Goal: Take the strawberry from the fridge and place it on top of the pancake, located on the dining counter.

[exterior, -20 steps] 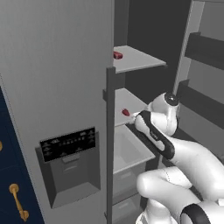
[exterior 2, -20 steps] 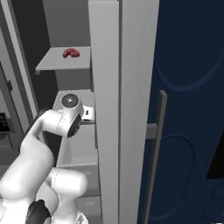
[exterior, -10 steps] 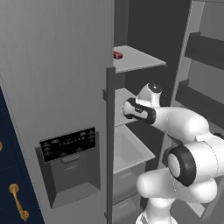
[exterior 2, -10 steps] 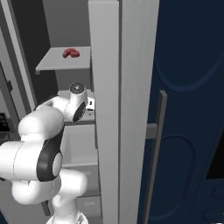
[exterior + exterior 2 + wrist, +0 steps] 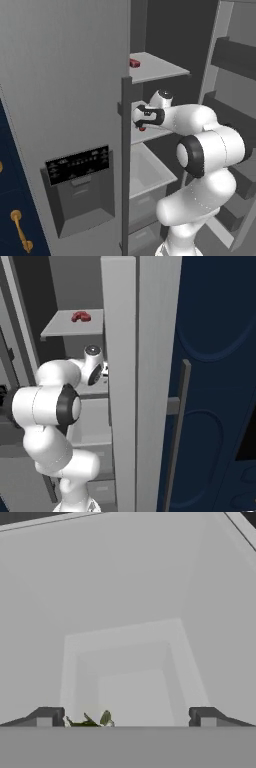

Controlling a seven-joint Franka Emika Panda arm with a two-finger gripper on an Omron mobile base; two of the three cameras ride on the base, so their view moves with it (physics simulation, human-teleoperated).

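The fridge has its left door with the black dispenser shut and its right side standing open. On the middle shelf lies the strawberry, a small red spot just under my hand. My gripper reaches in over it from the right, against the door's edge. In the hand view the gripper is open with its tips wide apart. The strawberry's green leaves poke up between them, close to the left tip. The pancake and the dining counter are out of view.
A blocky dark-red item lies on the upper shelf. Below the middle shelf sits a pale drawer bin. The open door's racks stand to the right of my arm. A navy cabinet with a gold handle flanks the fridge.
My arm has swung up and left into the fridge, bringing the hand from the right of the strawberry to right over it. The jaws have stayed wide.
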